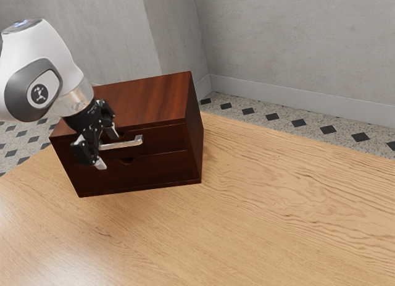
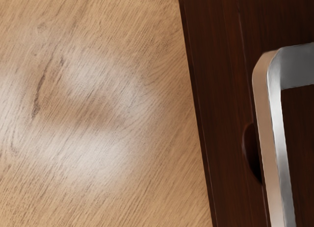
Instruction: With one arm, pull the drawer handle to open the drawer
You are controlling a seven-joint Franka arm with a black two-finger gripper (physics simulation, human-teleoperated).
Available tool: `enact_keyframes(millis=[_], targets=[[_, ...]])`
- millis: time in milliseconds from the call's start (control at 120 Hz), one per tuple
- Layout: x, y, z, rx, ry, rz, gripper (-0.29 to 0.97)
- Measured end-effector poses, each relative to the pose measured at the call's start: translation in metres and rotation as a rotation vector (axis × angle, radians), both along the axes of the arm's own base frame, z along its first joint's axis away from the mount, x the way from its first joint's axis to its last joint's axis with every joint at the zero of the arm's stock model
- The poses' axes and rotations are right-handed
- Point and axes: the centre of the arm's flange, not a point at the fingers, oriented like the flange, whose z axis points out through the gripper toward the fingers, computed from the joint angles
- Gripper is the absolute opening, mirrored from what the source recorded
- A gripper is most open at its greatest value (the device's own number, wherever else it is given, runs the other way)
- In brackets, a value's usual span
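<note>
A dark wooden cabinet with two drawers stands on the table at the exterior view's left. The upper drawer carries a silver bar handle, and its front sits flush with the cabinet. My gripper is at the handle's left end, open, with one finger above the bar and one below it, neither pressing on it. In the wrist view the handle runs close in front of the dark drawer front.
The lower drawer has a small cut-out pull. The wooden table stretches wide to the exterior view's right and front. Grey walls and a tiled floor lie behind.
</note>
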Motion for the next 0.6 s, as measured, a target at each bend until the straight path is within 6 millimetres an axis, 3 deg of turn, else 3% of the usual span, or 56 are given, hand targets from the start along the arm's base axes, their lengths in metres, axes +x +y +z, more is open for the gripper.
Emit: enact_keyframes(millis=[92, 300, 600], targets=[[0.000, 0.011, -0.001, 0.000, -0.020, 0.036, 0.68], [0.006, 0.002, -0.006, 0.003, -0.037, 0.049, 0.68], [0.008, 0.007, -0.016, 0.010, -0.070, 0.077, 0.68]])
